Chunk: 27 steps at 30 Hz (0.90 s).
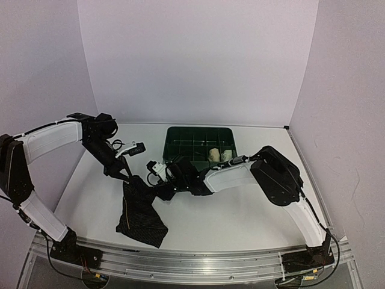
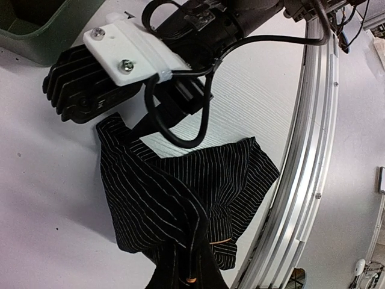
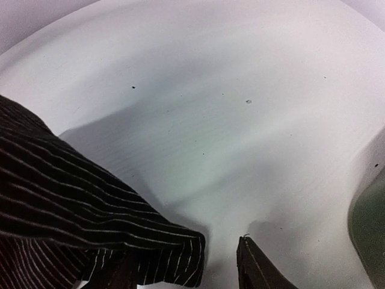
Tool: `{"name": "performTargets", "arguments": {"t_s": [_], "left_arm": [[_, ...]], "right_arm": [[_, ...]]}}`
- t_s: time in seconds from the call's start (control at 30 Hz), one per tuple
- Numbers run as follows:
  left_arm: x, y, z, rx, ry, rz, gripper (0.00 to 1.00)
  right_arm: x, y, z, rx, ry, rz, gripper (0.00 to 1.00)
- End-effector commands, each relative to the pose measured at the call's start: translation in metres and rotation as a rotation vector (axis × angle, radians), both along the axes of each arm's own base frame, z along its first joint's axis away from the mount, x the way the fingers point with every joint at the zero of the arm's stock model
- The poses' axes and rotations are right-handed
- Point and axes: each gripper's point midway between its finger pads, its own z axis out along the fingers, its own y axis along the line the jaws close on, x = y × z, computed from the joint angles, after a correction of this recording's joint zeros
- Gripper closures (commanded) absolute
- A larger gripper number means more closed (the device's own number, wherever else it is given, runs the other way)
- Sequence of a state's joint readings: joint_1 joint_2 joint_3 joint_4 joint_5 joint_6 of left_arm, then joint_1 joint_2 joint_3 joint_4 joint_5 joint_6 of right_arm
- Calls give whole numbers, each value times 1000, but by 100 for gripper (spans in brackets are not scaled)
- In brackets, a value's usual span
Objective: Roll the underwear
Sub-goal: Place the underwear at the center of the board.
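Black striped underwear [image 2: 180,198] bunching in left claw [image 1: 130,179], pinched shut on top corner, rest trailing toward 6 o'clock on bench [image 1: 240,223]. Right claw [image 1: 157,192] gaping part-open, gripping nothing (free corner draping over one finger), cloth lying at its 9 o'clock.

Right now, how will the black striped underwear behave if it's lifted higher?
Probably floppy: the black striped underwear sags in folds below the left tool. Likely light, being thin cloth gathered at one pinched edge. Pushed, it would probably bunch, not slide.

Three underwear [image 1: 141,218], one tray [image 1: 185,137]
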State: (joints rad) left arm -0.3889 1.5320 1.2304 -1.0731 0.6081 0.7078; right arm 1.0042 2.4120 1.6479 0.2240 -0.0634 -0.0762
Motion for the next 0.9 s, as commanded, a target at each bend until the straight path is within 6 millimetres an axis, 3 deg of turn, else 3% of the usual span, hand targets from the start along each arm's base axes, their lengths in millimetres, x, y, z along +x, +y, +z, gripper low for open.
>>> {"name": "performTargets", "arguments": {"t_s": [0.0, 0.1, 0.2, 0.27, 0.33, 0.43, 0.57, 0.6, 0.7, 0.87], "left_arm": [[6, -5, 26, -54, -61, -14, 100], [6, -6, 28, -57, -67, -16, 100], [6, -5, 29, -58, -78, -17, 100], [6, -5, 32, -60, -86, -20, 100], [7, -5, 37, -63, -102, -25, 100], [11, -6, 52, -73, -156, -30, 100], [23, -5, 84, -86, -274, -24, 100], [26, -5, 92, -88, -307, -22, 100], [36, -2, 118, -86, -416, -9, 100], [51, 0, 158, -91, -576, 1, 100]], "right_arm": [[3, -4, -29, -67, 62, -55, 52], [-3, -13, -45, -105, 101, -68, 59], [-3, -25, -52, -126, 127, -129, 79], [1, -30, -45, -131, 102, -155, 96], [5, -31, -31, -124, 71, -164, 100], [17, -38, 15, -83, 8, -198, 100], [28, -68, 85, -68, -124, -256, 100], [28, -76, 111, -53, -160, -267, 100], [20, -103, 158, -62, -232, -290, 100], [4, -150, 218, -68, -324, -333, 100]]}}
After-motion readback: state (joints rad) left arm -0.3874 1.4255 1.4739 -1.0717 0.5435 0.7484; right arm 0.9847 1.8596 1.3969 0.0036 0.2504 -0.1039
